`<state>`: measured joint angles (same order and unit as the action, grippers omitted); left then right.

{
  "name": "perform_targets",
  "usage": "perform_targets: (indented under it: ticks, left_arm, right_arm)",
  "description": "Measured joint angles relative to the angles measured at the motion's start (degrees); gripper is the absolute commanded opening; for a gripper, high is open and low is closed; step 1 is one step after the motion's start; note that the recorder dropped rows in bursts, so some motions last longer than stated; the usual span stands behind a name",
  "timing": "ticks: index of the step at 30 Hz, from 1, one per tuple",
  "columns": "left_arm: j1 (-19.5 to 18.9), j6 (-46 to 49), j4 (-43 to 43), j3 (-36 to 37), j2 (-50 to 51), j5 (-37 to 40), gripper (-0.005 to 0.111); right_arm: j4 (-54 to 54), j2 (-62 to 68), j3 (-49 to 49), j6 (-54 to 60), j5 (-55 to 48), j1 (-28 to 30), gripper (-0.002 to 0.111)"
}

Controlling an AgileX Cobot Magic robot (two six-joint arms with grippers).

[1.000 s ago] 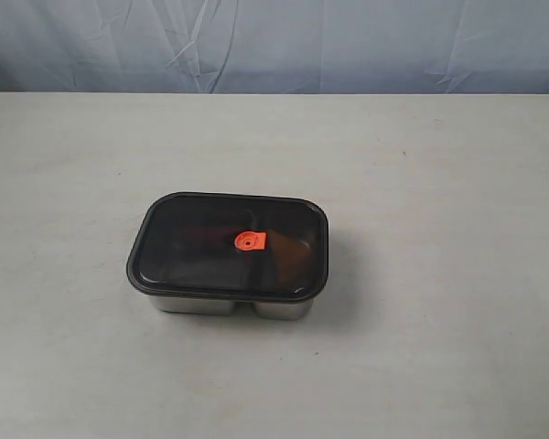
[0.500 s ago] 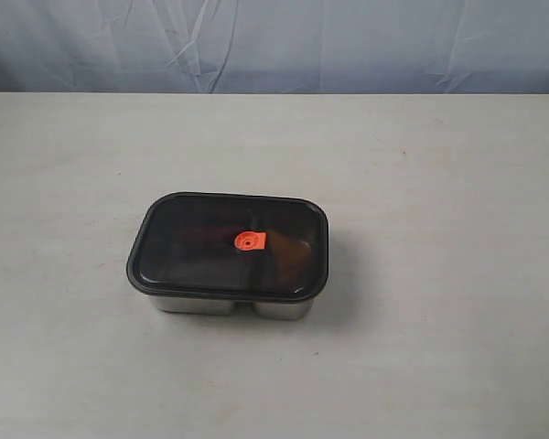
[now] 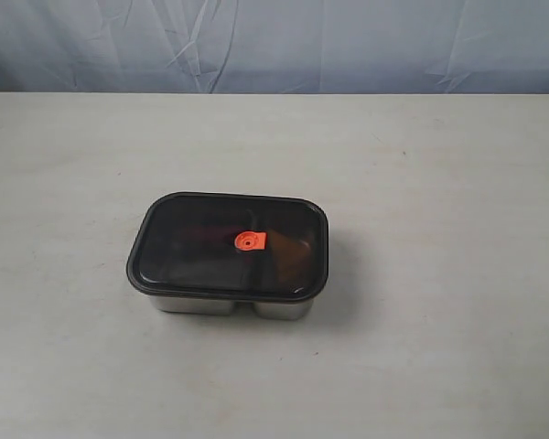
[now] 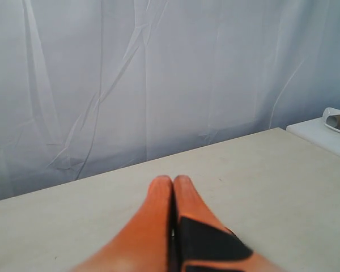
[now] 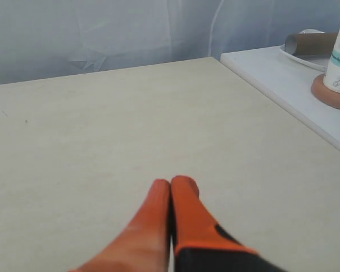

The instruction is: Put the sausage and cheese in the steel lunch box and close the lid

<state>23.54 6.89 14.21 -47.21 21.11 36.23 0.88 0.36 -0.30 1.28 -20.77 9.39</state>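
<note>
The steel lunch box (image 3: pixel 229 307) stands mid-table in the exterior view, its shiny side showing below the dark translucent lid (image 3: pixel 201 247), which sits flat on top with its orange valve tab (image 3: pixel 249 241) at centre. Dim reddish and brownish shapes show through the lid; the sausage and the cheese cannot be made out as such. Neither arm appears in the exterior view. My left gripper (image 4: pixel 172 180) is shut with nothing in it, over bare table. My right gripper (image 5: pixel 170 184) is also shut and holds nothing, over bare table.
A pale blue wrinkled cloth (image 3: pixel 274 46) hangs behind the table. In the right wrist view a white side surface (image 5: pixel 283 73) carries a cardboard tube (image 5: pixel 309 42) and a cup (image 5: pixel 337 73). That surface's corner (image 4: pixel 323 133) also shows in the left wrist view.
</note>
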Motion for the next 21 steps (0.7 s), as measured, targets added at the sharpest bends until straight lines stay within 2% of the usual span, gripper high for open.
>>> perform_targets:
  ticks: [7, 11, 21]
  left_arm:
    - [0.0, 0.0, 0.0, 0.0, 0.0, 0.0, 0.000]
    - [0.0, 0.0, -0.6, 2.3, 0.0, -1.0, 0.000]
    - [0.0, -0.2, -2.8, 22.7, -0.3, -16.6, 0.000]
  right_arm:
    - [-0.1, 0.0, 0.0, 0.0, 0.0, 0.0, -0.001]
    - [-0.1, 0.0, 0.0, 0.0, 0.0, 0.0, -0.001]
    - [-0.1, 0.0, 0.0, 0.0, 0.0, 0.0, -0.001]
